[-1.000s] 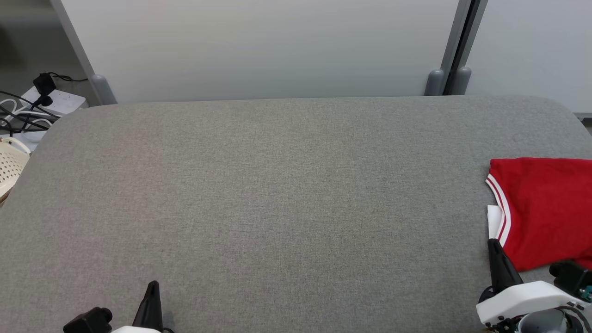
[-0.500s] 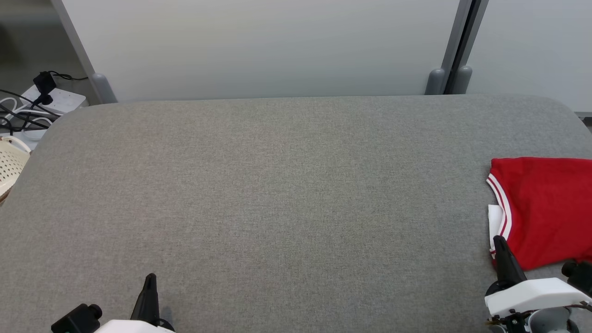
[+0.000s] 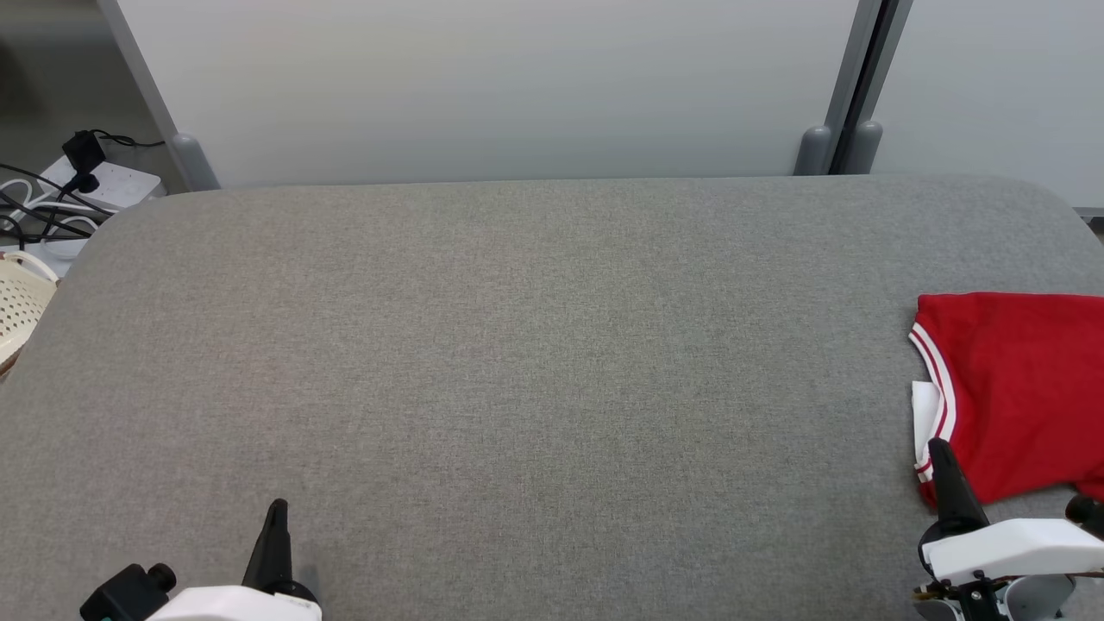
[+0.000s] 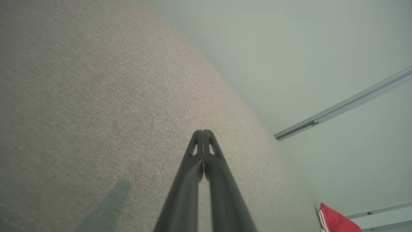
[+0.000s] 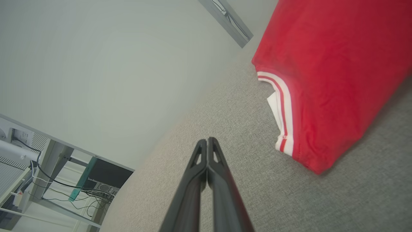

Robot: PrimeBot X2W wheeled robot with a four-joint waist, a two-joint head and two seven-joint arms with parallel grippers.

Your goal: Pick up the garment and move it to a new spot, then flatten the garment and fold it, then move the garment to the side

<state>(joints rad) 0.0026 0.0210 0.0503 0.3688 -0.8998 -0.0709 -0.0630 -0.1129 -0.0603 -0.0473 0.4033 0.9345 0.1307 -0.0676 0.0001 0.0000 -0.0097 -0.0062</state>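
Observation:
A folded red garment (image 3: 1018,392) with white-striped trim lies at the right edge of the grey table (image 3: 517,362), partly cut off by the head view's border. It also appears in the right wrist view as the red garment (image 5: 331,71), and a corner of the garment (image 4: 333,222) shows in the left wrist view. My right gripper (image 3: 938,453) is shut and empty, its tip just in front of the garment's near left corner. My left gripper (image 3: 277,511) is shut and empty over bare table at the lower left.
A white partition wall (image 3: 483,86) with grey posts (image 3: 841,147) stands behind the table. Off the table's left end are a power strip with cables (image 3: 60,194) and a cream perforated basket (image 3: 17,315).
The right gripper has shifted slightly right, staying close to the garment. The left gripper has risen a little in the view and shifted left. The garment stays put.

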